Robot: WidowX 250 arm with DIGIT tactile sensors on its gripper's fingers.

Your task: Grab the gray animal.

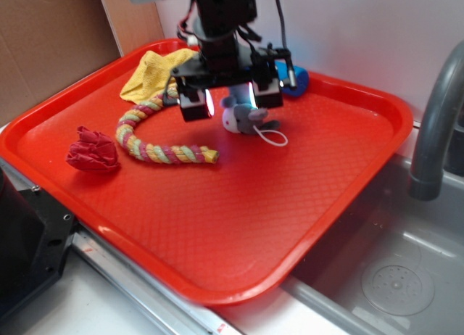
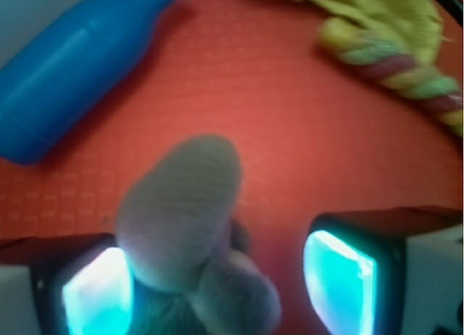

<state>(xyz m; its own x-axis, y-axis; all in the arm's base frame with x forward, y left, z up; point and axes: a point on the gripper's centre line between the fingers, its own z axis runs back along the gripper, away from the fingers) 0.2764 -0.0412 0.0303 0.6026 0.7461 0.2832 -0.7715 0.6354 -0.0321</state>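
The gray animal [image 1: 243,119], a small plush with a white face and a thin white cord loop, lies at the back middle of the red tray [image 1: 217,226]. My gripper [image 1: 230,103] hangs open directly over it, the two lit pads standing on either side. In the wrist view the gray animal [image 2: 185,212] sits between the fingers [image 2: 337,280], close against the left pad and with a clear gap to the right one. My gripper [image 2: 217,277] holds nothing.
A blue bottle [image 2: 72,67] lies on its side just behind the toy. A multicoloured braided rope [image 1: 156,150] and a yellow cloth [image 1: 152,72] lie to the left, a red cloth wad [image 1: 93,150] farther left. A grey faucet [image 1: 435,125] and sink [image 1: 391,277] stand right of the tray.
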